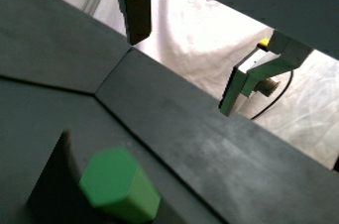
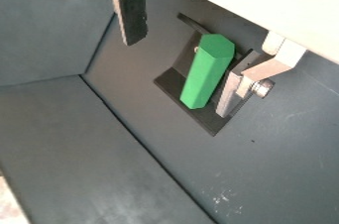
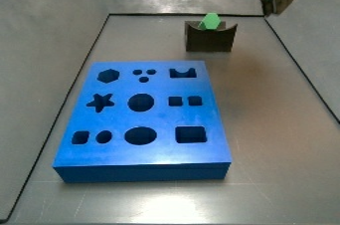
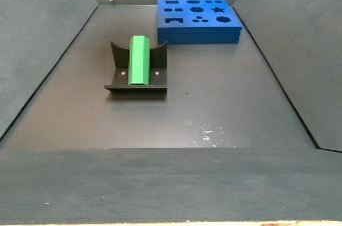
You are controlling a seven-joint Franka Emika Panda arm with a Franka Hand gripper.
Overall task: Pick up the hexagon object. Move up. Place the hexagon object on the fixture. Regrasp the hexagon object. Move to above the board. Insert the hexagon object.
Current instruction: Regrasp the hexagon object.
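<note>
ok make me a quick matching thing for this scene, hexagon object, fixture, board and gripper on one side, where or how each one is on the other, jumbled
Things:
1. hexagon object
2. fixture
3. board
4. gripper

Places or states:
A. flat on the floor, every shaped hole empty
B. lying in the notch, not held
C. open, fingers above and either side of the green piece
D. standing on the floor apart from the blue slab, carrying the green piece

Pairs: 1-B, 2-D, 3-A, 4-C

Pincer (image 2: 185,55) raised, plates spread wide apart, nothing between them
</note>
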